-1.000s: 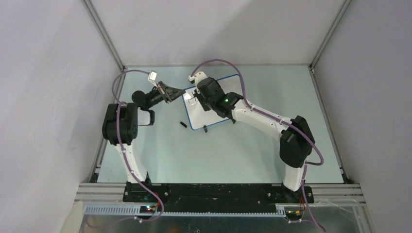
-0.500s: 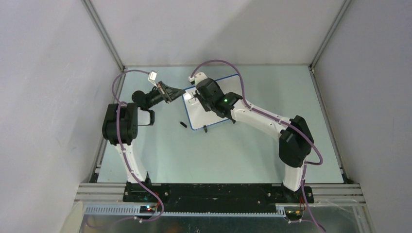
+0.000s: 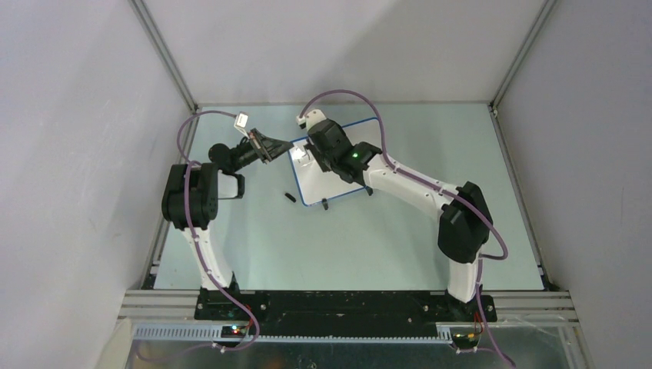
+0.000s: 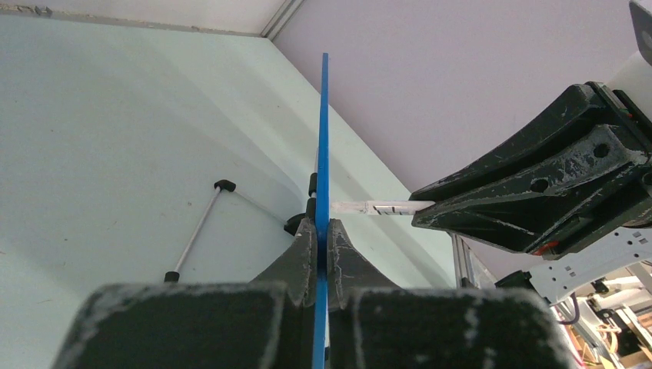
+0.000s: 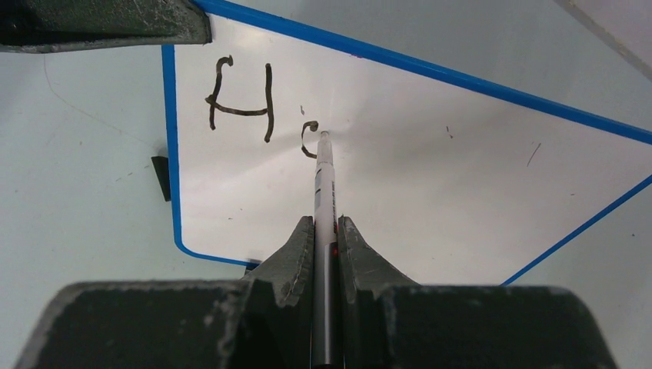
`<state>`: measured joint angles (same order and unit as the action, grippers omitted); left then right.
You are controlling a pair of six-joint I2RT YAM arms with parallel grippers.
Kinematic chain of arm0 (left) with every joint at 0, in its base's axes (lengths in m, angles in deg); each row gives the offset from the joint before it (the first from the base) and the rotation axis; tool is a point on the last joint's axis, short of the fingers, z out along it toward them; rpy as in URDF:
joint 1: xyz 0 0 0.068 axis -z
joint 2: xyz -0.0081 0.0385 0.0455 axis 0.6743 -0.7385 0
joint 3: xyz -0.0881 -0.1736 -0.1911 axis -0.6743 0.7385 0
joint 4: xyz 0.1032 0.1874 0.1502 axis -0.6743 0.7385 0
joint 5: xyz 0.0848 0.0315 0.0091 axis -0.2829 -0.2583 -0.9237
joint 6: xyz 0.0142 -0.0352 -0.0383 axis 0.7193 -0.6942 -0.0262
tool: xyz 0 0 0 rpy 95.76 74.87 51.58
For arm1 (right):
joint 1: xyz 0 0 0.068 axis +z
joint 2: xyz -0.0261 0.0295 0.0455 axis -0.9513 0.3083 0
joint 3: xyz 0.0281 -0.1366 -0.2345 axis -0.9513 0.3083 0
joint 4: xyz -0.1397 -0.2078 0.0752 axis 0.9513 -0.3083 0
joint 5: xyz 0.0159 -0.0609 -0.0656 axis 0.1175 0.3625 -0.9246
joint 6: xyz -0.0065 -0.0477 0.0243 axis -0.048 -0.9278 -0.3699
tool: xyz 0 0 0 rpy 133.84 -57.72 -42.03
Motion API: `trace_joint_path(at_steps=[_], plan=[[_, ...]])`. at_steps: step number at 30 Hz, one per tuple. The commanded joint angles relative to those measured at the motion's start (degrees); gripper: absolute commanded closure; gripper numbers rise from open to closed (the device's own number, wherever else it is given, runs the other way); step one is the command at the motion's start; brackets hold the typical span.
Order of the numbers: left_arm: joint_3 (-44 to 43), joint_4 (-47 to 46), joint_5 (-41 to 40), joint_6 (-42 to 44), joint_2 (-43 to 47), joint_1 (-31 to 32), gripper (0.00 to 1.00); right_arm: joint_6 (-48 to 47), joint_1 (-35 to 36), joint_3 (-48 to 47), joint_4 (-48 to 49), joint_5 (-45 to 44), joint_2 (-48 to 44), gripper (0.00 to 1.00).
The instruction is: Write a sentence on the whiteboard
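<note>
Our right gripper (image 5: pixel 325 231) pinches the marker pen (image 5: pixel 324 184) tight. Just ahead, the tip touches the whiteboard (image 5: pixel 430 177). The hand has slid a little since a second ago, curling a second letter. The sentence (image 5: pixel 240 100) is only begun: an "H" left of the tip. Farther off, our left gripper (image 4: pixel 321 231) squeezes the board's blue edge.

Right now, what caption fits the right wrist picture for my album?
Right jaws pinch a marker against the whiteboard: H done, second letter begun.
</note>
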<state>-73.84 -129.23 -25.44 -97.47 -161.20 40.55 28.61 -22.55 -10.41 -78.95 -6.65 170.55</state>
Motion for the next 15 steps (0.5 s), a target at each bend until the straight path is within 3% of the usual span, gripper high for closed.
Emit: trace_joint_path(at_steps=[1, 15], plan=[[-0.8, -3.5, 1.2, 0.2, 0.2, 0.2, 1.0, -0.8, 0.4, -3.1, 1.5, -0.1, 1.1, 1.0], [-0.8, -3.6, 1.2, 0.2, 0.2, 0.2, 1.0, -1.3, 1.2, -4.1, -0.4, 0.7, 2.3, 1.0]])
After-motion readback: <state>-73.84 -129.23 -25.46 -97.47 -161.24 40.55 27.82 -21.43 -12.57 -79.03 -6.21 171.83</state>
